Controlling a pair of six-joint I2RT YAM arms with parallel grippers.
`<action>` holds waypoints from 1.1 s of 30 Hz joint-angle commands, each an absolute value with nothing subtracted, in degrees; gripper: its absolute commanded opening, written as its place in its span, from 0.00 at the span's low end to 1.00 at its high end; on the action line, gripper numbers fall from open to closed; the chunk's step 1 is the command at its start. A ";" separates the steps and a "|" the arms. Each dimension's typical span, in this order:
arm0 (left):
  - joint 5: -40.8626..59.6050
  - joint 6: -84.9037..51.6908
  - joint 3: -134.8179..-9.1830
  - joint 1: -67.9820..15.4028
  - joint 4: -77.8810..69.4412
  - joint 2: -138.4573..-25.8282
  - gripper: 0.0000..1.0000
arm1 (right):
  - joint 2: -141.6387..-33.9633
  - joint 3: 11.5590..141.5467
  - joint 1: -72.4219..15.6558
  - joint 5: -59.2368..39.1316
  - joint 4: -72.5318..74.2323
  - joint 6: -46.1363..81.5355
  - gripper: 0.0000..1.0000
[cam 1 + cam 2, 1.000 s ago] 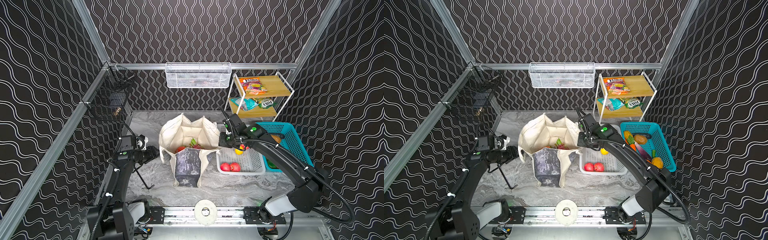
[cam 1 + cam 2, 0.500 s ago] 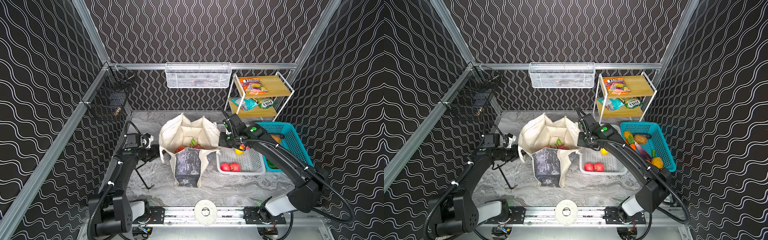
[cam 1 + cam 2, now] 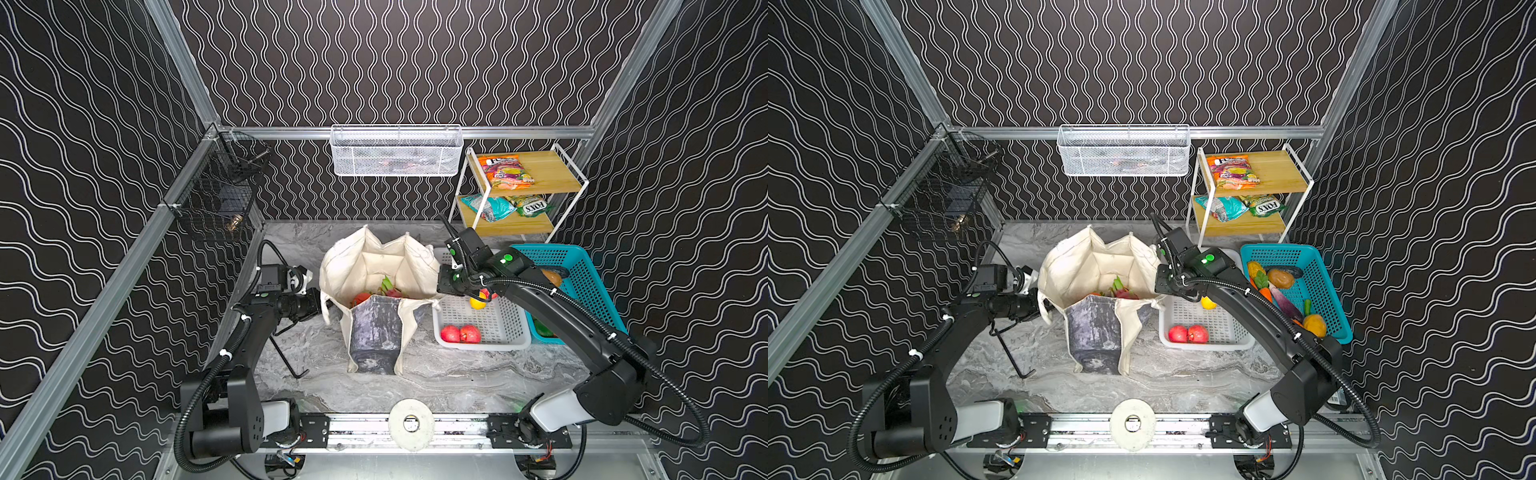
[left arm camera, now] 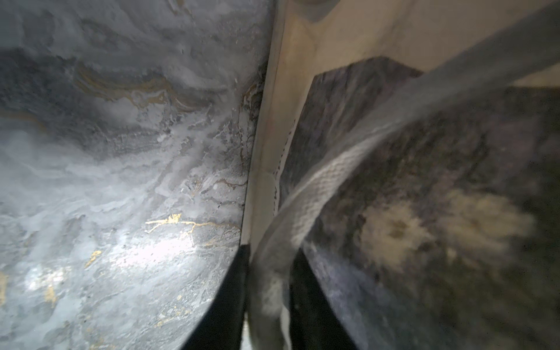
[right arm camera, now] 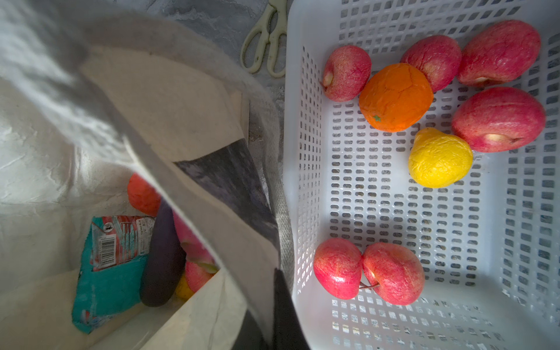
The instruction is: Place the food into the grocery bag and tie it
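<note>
Two arms reach in from the near rail and meet the bag (image 3: 376, 332) at mid-table. The left arm (image 3: 249, 332) bends at the elbow and runs level to the bag's 9 o'clock. The left gripper (image 4: 271, 254) is narrow, its fingers (image 4: 306, 297) pinching a cream handle (image 4: 315, 188). The right arm (image 3: 552, 316) arches over the white basket (image 3: 482, 344) to the bag's 3 o'clock. There the right gripper (image 3: 438, 291) is closed on the bag's rim, holding the cloth up.

The bag stands upright and open. A shelf (image 3: 557, 170) with packets (image 3: 505, 169) stands at its 1 o'clock. A teal basket (image 3: 590, 282) of vegetables sits at 3 o'clock, beyond the white basket, which is just beside the bag and partly hidden under the right arm. It holds six apples (image 5: 497, 119), an orange (image 5: 397, 97) and a lemon (image 5: 439, 157).

In the bag lie a teal packet (image 5: 106, 272), an eggplant (image 5: 162, 260) and a dragon fruit (image 3: 388, 289), half screened by the lifted cloth. Scissors (image 5: 266, 39) lie on the table near the white basket's corner.
</note>
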State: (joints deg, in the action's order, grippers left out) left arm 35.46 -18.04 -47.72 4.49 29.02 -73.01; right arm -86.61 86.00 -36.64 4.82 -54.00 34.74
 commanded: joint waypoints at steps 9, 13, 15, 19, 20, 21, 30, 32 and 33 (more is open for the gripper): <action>16.44 -19.91 -55.10 5.31 40.78 -63.47 0.00 | -86.80 87.35 -36.65 4.55 -53.57 34.67 0.00; 7.93 -20.47 -59.59 6.22 47.13 -58.89 0.00 | -87.35 88.33 -36.65 4.07 -53.46 34.54 0.00; 5.15 -20.83 -61.08 6.60 48.98 -56.98 0.00 | -87.83 88.93 -36.74 3.82 -53.36 34.46 0.00; 2.41 -21.60 -63.50 6.82 50.57 -54.52 0.00 | -88.45 89.88 -37.09 3.37 -53.20 34.09 0.03; 2.24 -21.70 -64.33 6.86 50.83 -54.33 0.00 | -88.72 90.27 -37.17 3.30 -53.26 33.97 0.05; 2.28 -21.71 -65.01 6.86 51.09 -54.23 0.00 | -88.84 90.70 -37.31 3.26 -53.44 33.87 0.07; 7.07 -21.83 -71.76 7.14 52.29 -56.48 0.00 | -87.94 94.52 -37.53 5.56 -54.63 33.11 0.42; 6.78 -21.59 -72.52 7.34 52.51 -57.00 0.00 | -87.28 95.30 -37.53 6.79 -55.19 33.21 0.48; 6.49 -21.33 -72.75 7.49 52.63 -57.20 0.00 | -86.91 95.36 -37.53 7.54 -55.27 33.27 0.49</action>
State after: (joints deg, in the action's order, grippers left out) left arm 5.87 -21.02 -71.85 7.20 52.05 -56.84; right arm -87.90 94.45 -37.50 5.06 -54.26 33.58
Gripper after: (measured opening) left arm 0.101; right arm 0.490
